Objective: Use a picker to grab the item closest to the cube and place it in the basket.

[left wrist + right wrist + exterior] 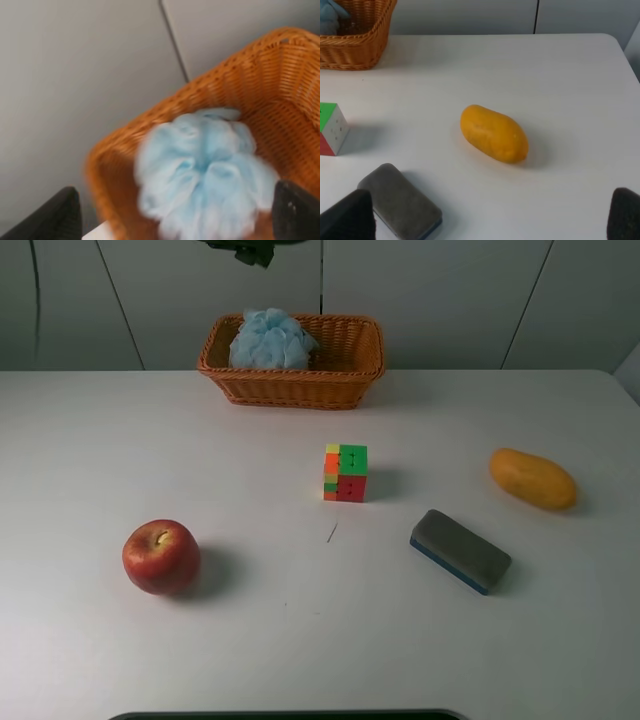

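The multicoloured cube (345, 472) stands mid-table and also shows in the right wrist view (331, 129). A grey eraser with a blue base (460, 550) lies nearest to it, to its right and nearer the front; the right wrist view shows it too (400, 207). The wicker basket (340, 385) stands at the back and holds a pale blue bath puff (270, 340). My left gripper (175, 220) is open and empty above the puff (205, 170) in the basket (280, 80); part of it shows dark at the top edge of the high view (245, 250). My right gripper (487, 220) is open and empty, facing the eraser and a mango (493, 133).
A red apple (160, 556) sits at the front left. The orange mango (532, 478) lies at the right. A grey panelled wall stands behind the basket. The white table (120, 440) has a rounded far right corner.
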Tool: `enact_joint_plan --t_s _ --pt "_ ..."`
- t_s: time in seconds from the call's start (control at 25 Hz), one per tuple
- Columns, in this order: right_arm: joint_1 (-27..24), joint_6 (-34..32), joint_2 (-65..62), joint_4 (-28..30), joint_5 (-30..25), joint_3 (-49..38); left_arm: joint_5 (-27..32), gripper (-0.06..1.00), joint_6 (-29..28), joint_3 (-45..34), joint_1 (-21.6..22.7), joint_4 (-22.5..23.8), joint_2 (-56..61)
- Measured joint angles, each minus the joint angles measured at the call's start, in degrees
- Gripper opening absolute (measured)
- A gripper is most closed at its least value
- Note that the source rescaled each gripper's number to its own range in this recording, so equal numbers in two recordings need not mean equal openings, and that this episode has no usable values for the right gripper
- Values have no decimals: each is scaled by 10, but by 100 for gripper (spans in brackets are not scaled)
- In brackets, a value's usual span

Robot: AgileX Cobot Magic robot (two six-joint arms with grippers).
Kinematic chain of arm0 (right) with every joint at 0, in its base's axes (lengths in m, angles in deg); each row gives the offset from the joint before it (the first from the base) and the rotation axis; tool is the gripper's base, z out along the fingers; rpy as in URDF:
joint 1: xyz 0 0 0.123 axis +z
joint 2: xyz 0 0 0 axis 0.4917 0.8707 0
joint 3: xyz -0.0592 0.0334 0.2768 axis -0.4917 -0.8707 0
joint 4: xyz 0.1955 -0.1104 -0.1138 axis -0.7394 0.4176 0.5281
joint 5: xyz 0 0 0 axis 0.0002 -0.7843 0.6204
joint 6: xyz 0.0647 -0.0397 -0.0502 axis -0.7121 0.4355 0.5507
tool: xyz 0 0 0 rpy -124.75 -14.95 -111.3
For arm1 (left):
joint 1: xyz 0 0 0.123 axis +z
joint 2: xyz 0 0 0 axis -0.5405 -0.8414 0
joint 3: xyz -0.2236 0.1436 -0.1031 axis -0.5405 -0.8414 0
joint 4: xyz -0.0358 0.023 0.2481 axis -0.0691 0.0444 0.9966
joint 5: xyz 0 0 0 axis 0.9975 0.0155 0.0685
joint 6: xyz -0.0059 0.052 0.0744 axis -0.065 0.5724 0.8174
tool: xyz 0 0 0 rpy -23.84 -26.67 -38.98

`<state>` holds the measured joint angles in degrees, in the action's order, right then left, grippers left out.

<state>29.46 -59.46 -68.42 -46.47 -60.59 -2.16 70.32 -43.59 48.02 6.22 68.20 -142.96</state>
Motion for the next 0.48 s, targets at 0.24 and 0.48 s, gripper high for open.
enact_joint_plan --t_s 0.24,0.48 --pt "0 0 0 0 0 0 163 100 -51 0 -15 122 198" --pt "0 0 0 0 0 0 305 100 -82 -12 -33 255 374"
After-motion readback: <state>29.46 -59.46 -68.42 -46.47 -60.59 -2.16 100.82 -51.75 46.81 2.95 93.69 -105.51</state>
